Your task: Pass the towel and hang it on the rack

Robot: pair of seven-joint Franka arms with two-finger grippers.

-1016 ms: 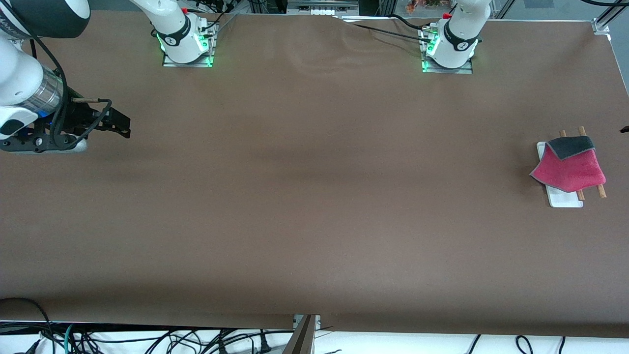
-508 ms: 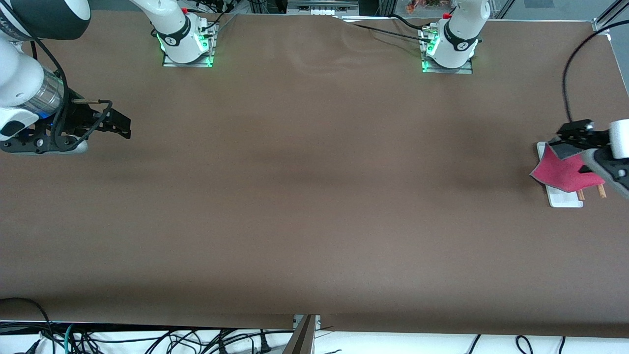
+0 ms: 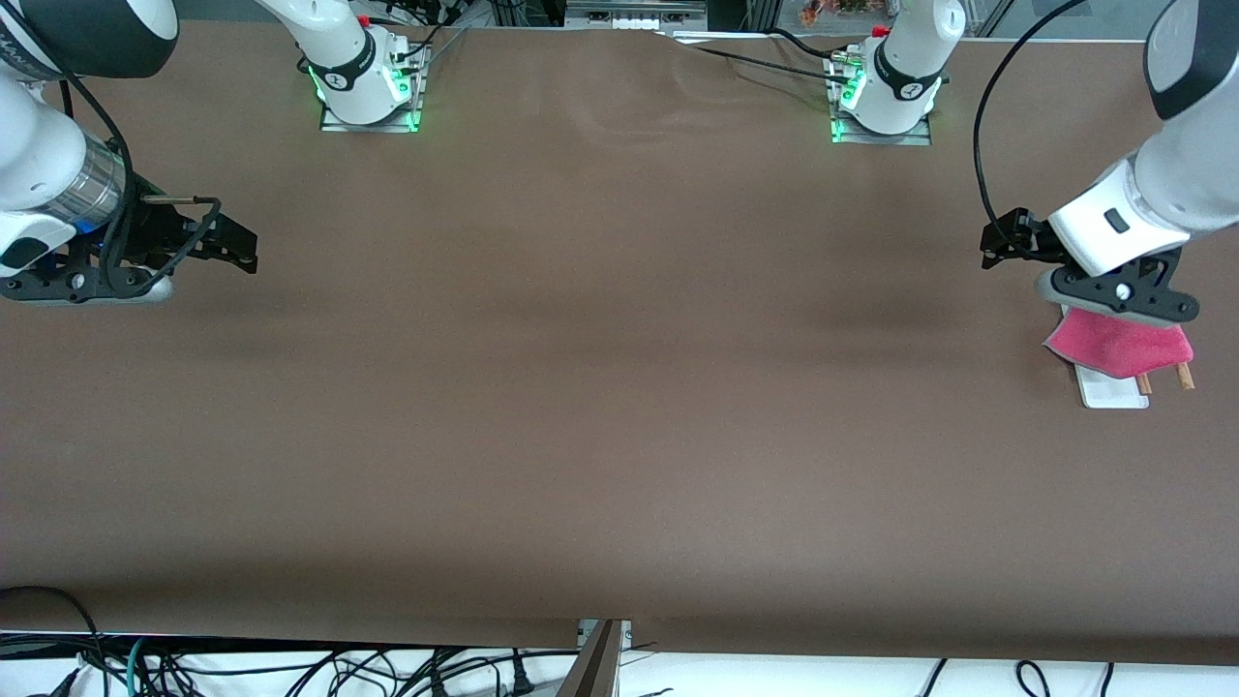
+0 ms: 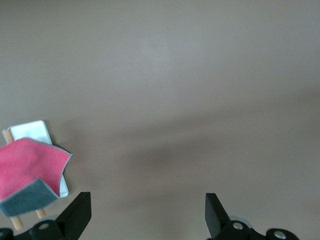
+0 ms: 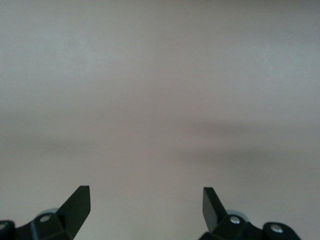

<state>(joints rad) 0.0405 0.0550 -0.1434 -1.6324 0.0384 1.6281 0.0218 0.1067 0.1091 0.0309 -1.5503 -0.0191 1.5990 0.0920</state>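
Left pincer (image 3: 1002, 242) now above rack (image 3: 1113, 392) — towel (image 3: 1113, 344) pink-up.

Towel (image 3: 1113, 344) soft cloth; rack (image 3: 1108, 390) smooth white base, wooden rods; table (image 3: 600, 387) matt brown.

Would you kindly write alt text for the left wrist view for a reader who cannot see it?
A pink-red and dark grey towel lies draped over a small white-based rack on a brown table. The open left gripper shows at the frame's edge, over bare table beside them.
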